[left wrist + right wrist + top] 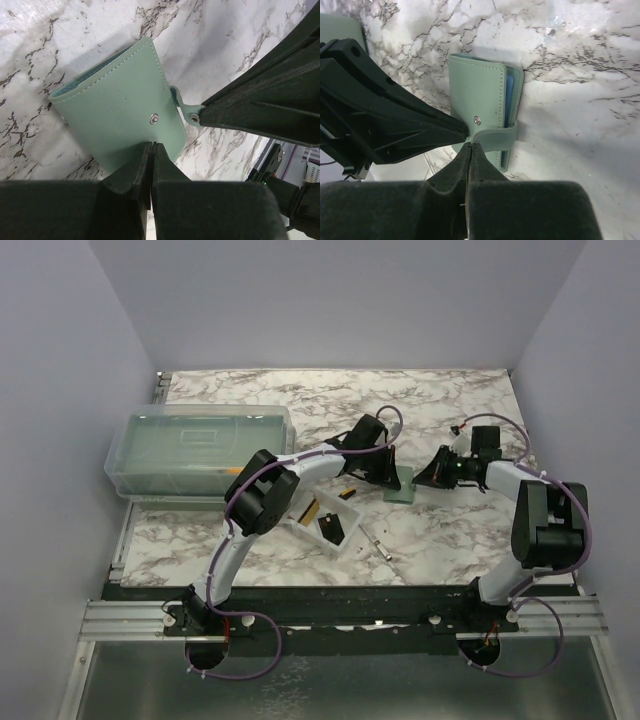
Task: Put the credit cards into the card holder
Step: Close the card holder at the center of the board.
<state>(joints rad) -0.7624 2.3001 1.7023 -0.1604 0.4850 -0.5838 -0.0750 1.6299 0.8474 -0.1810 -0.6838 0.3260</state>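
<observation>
Left tool (151, 146) presses on card holder (115, 107) cover; right tool (469, 146) clamps its strap (496, 137) (unfastened).

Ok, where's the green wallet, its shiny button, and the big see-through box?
card holder (107, 107), left wrist view, middle of its green cover.
snap button (154, 118), left wrist view, centre of the silver stud.
lidded box (198, 440), top external view, middle of its lid.

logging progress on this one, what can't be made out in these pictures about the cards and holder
Inside of the card holder: it is folded in both wrist views and only a blue sliver shows at its edge, so any cards inside are hidden.
The credit cards: top view only, too small to count.
The holder's near edge: in the left wrist view the left end effector's shut fingers hide part of it.
</observation>
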